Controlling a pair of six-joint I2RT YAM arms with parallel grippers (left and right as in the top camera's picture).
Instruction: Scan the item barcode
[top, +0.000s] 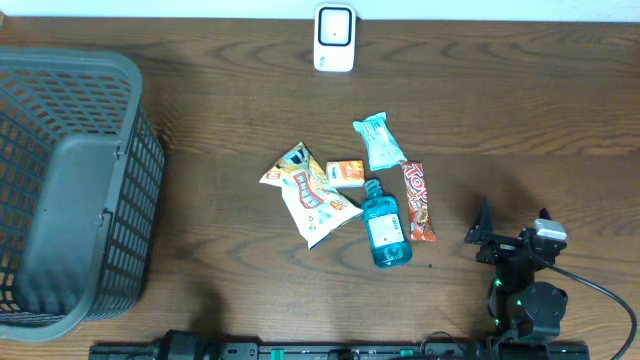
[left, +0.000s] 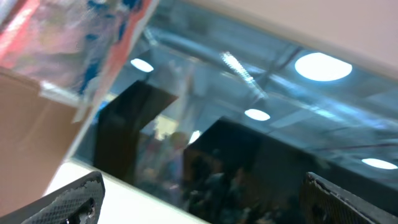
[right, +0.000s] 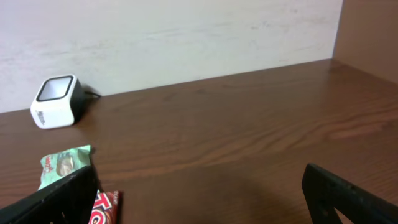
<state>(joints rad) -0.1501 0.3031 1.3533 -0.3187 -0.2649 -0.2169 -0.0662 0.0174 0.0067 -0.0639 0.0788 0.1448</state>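
Note:
Several items lie mid-table: a yellow snack bag (top: 308, 192), a small orange box (top: 346, 172), a mint-green packet (top: 379, 141) (right: 64, 164), a red candy bar (top: 418, 201) (right: 104, 208) and a blue bottle (top: 385, 226). The white barcode scanner (top: 334, 38) (right: 56, 101) stands at the far edge. My right gripper (top: 512, 228) (right: 199, 193) hovers right of the candy bar, open and empty. My left gripper (left: 202, 196) is open and empty; its camera points up at glass and ceiling lights. The left arm does not show in the overhead view.
A large grey mesh basket (top: 135, 200) fills the left side of the table. A pale wall runs behind the scanner. The right arm's base and cable (top: 600, 290) sit at the near right corner.

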